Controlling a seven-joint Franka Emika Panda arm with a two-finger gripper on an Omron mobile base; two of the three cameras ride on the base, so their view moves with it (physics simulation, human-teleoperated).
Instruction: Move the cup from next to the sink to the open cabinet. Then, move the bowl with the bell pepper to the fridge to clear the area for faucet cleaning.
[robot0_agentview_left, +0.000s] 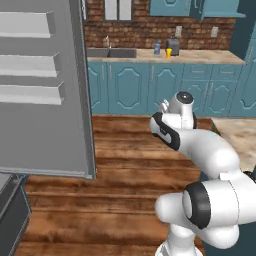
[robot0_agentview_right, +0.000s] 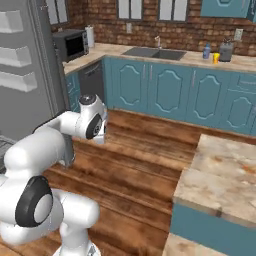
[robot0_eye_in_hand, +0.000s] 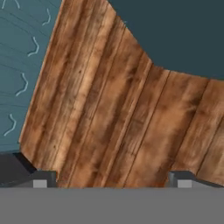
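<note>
Currently catalogued, with the sink (robot0_agentview_right: 151, 52) as landmark:

- Sink: dark basin set in the far counter (robot0_agentview_right: 240, 62) against the brick wall; faucet (robot0_agentview_right: 158, 42) rises at its back edge.
- Cup (robot0_agentview_left: 168, 52): small and yellow, standing on the counter well to the right of the sink, just beside the blue soap bottle (robot0_agentview_left: 157, 47) and in front of the toaster (robot0_agentview_left: 173, 46). Its lower part is too small to make out.
- Cabinet (robot0_agentview_left: 172, 6): teal wall unit above the counter, up and to the right of the sink; whether a door stands open cannot be told.
- Fridge (robot0_agentview_left: 42, 85): grey, its door open with shelves showing, far nearer the robot than the sink is and to the left.
- Bowl, bell pepper: not located.
- Gripper (robot0_eye_in_hand: 112, 180): jaws spread wide, holding nothing; it looks down on wooden floor (robot0_eye_in_hand: 113, 122), far short of the sink.

Progress, as judged: only the bowl step looks completed. The cup sits on the counter, not yet carried to the cabinet; the bowl no longer stands by the sink. The base would need to close on the sink counter first.
</note>
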